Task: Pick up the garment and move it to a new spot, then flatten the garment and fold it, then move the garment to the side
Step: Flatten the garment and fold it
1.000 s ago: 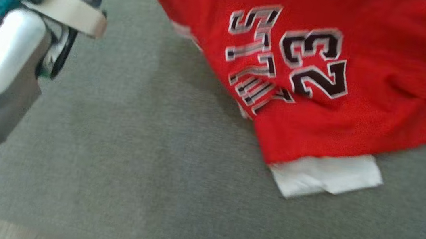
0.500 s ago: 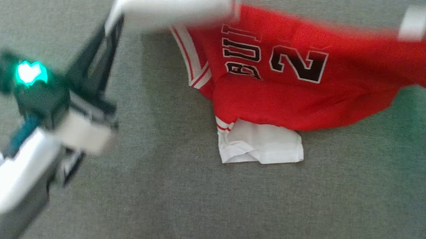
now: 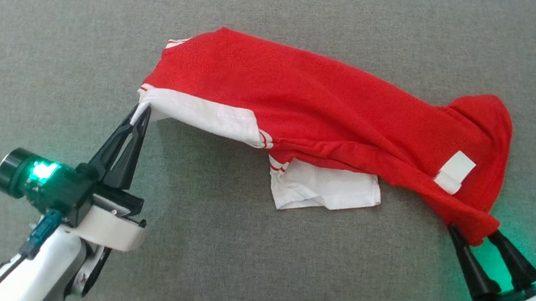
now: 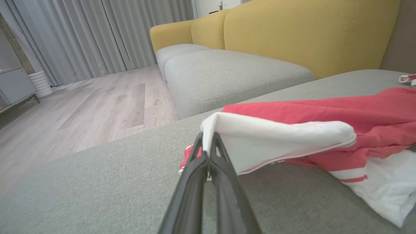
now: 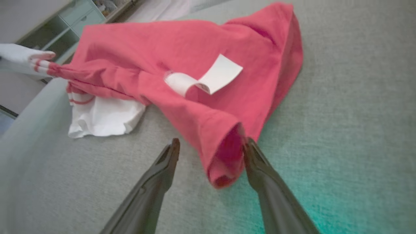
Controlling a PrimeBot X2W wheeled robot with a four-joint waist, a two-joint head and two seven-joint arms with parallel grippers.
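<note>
Ahead of both grippers, head view: red jersey (image 3: 336, 97) strung across the grey sofa cushion (image 3: 233, 269), long axis running from my left gripper (image 3: 142, 115) to my right gripper (image 3: 472, 232).
Left wrist view: fingers (image 4: 195, 182) pinched shut on the white-trimmed corner (image 4: 260, 136), lifted clear.
Right wrist view: fingers (image 5: 156, 182) spread wide; red hem corner (image 5: 224, 156) sags between them, ungripped.
Next move: I'd lead with the right arm.

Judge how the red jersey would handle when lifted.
Probably floppy: the jersey sags in folds from the left gripper, shut on its white sleeve. Likely light: that fingertip pinch holds the sleeve off the cushion. May slip free: its hem lies loose in the open right gripper.
</note>
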